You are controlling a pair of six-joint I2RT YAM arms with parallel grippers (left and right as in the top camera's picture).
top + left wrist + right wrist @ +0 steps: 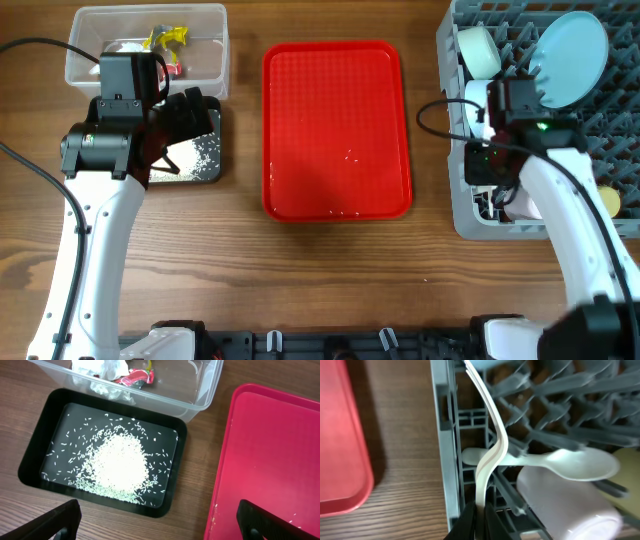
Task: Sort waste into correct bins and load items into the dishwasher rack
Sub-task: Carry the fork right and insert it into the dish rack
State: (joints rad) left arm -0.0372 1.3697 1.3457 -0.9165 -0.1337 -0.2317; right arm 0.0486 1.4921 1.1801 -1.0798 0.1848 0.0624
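Observation:
My right gripper (480, 510) is shut on the thin handle of the white fork (492, 435), held upright just inside the near wall of the grey-blue dishwasher rack (442, 435); its tines are out of view. The white spoon (565, 464) lies in the rack above a whitish cup (570, 502). In the overhead view the rack (455, 215) holds the light-blue plate (570, 45), a whitish cup (478, 48) and a yellow cup (606, 200). My left gripper (160, 527) is open and empty above the black tub (35, 455) of rice grains (120, 462). The clear tub (202, 395) holds tissue (100, 370) and a red wrapper (135, 379).
The flat red tray (335, 130) lies between the tubs and the rack, with a few specks on it. Its edge shows in the left wrist view (270, 450) and in the right wrist view (340, 435). A yellow wrapper (165, 37) lies in the clear tub.

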